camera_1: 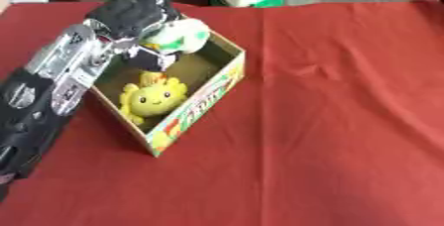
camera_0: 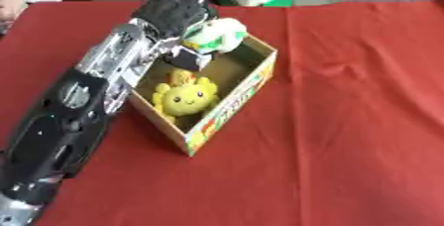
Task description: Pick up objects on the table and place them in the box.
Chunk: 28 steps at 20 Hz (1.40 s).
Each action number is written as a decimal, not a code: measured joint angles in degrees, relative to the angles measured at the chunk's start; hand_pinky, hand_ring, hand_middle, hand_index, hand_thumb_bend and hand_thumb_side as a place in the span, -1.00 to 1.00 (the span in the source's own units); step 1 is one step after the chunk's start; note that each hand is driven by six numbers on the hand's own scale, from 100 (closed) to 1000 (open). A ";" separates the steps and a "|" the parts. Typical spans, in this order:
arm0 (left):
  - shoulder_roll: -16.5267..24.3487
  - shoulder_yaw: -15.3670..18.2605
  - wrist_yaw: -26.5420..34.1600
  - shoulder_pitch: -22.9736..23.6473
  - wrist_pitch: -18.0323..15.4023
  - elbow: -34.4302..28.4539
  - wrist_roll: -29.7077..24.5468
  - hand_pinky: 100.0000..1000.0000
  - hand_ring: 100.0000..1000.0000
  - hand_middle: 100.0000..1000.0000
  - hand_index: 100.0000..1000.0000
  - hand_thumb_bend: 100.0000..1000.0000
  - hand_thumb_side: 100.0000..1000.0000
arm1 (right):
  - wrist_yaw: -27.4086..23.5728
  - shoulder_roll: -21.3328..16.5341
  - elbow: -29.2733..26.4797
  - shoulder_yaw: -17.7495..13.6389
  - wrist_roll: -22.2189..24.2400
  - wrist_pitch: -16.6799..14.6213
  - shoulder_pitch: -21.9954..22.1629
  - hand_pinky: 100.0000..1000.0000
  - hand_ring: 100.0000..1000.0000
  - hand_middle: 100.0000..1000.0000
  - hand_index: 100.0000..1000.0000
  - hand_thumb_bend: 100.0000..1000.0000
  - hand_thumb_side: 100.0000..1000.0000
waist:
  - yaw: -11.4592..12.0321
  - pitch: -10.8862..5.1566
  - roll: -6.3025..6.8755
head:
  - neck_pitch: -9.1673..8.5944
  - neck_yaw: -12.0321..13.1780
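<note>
A cardboard box [camera_0: 251, 84] sits left of centre in the frame on the red cloth, turned askew, open at the top, with bright printing on its outer wall. Inside lies a yellow sun-shaped plush [camera_0: 184, 97] with a smiling face, turned upward. At the box's upper corner a white and green toy [camera_0: 217, 35] is above the rim, held there.

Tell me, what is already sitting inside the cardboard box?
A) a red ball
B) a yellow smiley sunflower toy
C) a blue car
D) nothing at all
B: a yellow sunflower toy with a smiling face lies in the box, while the left hand holds a white and green toy over the box's far end.
</note>
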 measured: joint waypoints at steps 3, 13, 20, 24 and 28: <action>-0.44 -0.04 -0.25 0.02 -0.57 1.39 -1.61 -0.30 0.04 0.04 0.06 -1.00 -0.67 | 0.02 0.19 0.00 0.00 -0.01 -0.01 0.00 0.75 0.46 0.31 0.58 -1.00 0.48 | -0.20 0.20 -0.12 | -0.19 0.01; -0.73 -0.02 -5.03 -0.01 -2.94 2.76 -14.69 0.44 0.73 0.64 0.72 -0.34 0.52 | 0.03 0.21 0.00 0.00 -0.04 -0.02 0.00 0.76 0.45 0.31 0.58 -1.00 0.47 | -0.23 0.33 -0.20 | -0.22 0.04; -0.70 0.70 -11.25 -0.10 -2.58 1.10 -16.98 0.66 0.89 0.74 0.84 0.46 1.00 | 0.03 0.38 0.00 0.00 -0.12 0.03 0.00 0.75 0.45 0.31 0.58 -1.00 0.45 | -0.20 0.33 -0.14 | -0.44 0.08; -0.65 2.03 -12.35 -0.14 -0.55 -0.63 -14.94 0.60 0.84 0.72 0.81 0.25 1.00 | 0.01 0.69 0.00 0.00 -0.24 0.12 0.00 0.75 0.45 0.31 0.58 -1.00 0.44 | -0.17 0.27 -0.03 | -0.47 0.05; -0.41 4.47 -10.33 -0.17 3.71 -4.26 -9.24 0.48 0.71 0.63 0.73 -0.08 1.00 | -0.05 0.70 0.00 0.00 -0.36 0.16 0.01 0.75 0.45 0.31 0.58 -1.00 0.45 | 0.03 -0.25 0.01 | -0.36 -0.83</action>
